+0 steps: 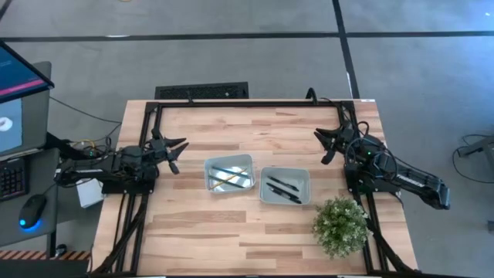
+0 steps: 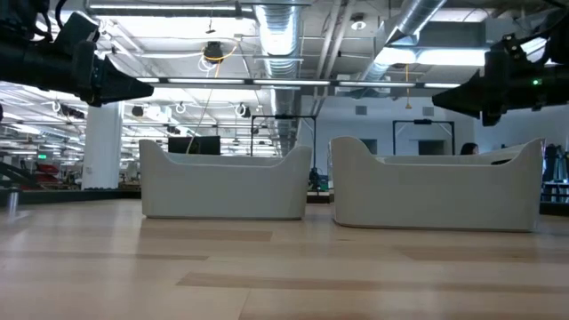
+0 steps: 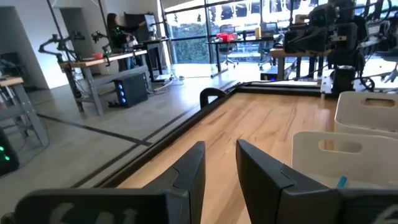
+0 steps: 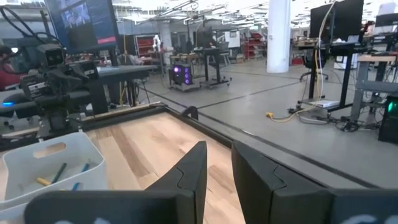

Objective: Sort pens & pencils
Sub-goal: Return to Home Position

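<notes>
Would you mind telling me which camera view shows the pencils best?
The high view: it looks straight down into the left bin, so the pencils show along their length. The right wrist view shows only parts of them, the left wrist view one blue tip, and the low view only bin walls.

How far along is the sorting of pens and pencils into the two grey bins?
Done: the yellow, blue and green pencils lie in the left pale grey plastic bin, the thin black pens in the right bin. In hand: nothing; the left gripper and right gripper hang open, empty, at either side. Left: seemingly only parking the arms.
</notes>
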You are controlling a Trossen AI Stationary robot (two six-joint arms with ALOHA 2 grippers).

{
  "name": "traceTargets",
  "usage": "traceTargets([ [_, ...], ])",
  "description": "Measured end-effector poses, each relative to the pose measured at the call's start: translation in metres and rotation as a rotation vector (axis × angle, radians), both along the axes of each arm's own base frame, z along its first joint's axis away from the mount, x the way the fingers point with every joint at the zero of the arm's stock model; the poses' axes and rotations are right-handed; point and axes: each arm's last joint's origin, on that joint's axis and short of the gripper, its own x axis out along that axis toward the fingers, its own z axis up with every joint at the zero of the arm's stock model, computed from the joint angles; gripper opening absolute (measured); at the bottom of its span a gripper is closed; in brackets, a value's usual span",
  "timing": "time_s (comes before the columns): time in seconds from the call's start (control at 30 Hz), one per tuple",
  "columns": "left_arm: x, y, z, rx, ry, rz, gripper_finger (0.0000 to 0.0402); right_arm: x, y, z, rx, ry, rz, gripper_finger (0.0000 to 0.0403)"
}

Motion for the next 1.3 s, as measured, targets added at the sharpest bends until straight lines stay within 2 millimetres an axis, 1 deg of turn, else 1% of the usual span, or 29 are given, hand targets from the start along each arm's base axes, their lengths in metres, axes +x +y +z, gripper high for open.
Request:
traceTargets([
  [0.17, 0.0001, 0.0000, -0.0002, -0.055, -0.032, 0.000, 0.0082, 0.0001, 0.0002, -0.0001, 0.041, -0.023, 0.004, 0.0095],
  [0.43, 0.0011, 0.0000, -0.0013, -0.003, 0.015, -0.001, 0.0082, 0.0001, 0.0002, -0.0001, 0.045, -0.026, 0.004, 0.0095],
  [0.63, 0.0037, 0.0001, -0.0041, -0.009, 0.050, -0.004, 0.0082, 0.0001, 0.0002, -0.0002, 0.045, -0.025, 0.004, 0.0095],
  [0.77, 0.0049, -0.0009, -0.0050, -0.022, 0.055, -0.042, 0.0082, 0.0002, 0.0002, -0.0003, 0.045, -0.025, 0.004, 0.0095],
  [1.0, 0.0066, -0.0044, -0.0052, -0.038, 0.049, -0.175, 0.0082, 0.0002, 0.0002, -0.0004, 0.046, -0.025, 0.004, 0.0095],
  [1.3, 0.0072, -0.0053, -0.0044, -0.039, 0.032, -0.209, 0.0082, 0.0002, 0.0002, -0.0004, 0.045, -0.025, 0.004, 0.0095],
])
